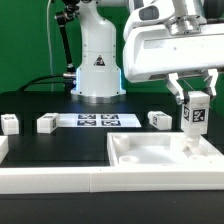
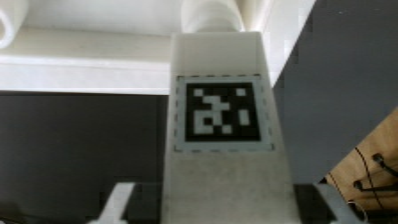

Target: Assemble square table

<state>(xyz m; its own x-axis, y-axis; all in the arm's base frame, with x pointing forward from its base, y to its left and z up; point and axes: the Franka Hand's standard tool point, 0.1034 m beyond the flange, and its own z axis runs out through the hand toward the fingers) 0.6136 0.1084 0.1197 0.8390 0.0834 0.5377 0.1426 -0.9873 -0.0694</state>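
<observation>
Backdrop: plain green wall (image 1: 25, 40), far side. Table (image 1: 60, 145): matte black top, spanning the near ground. Light: soft, even.

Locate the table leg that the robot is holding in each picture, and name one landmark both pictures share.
Exterior view: the leg is upright at the exterior view's right, over the right end of the tabletop.
Wrist view: the leg fills the middle, its tag facing the camera.
Shared landmark: the white tabletop, seen behind the leg.
</observation>
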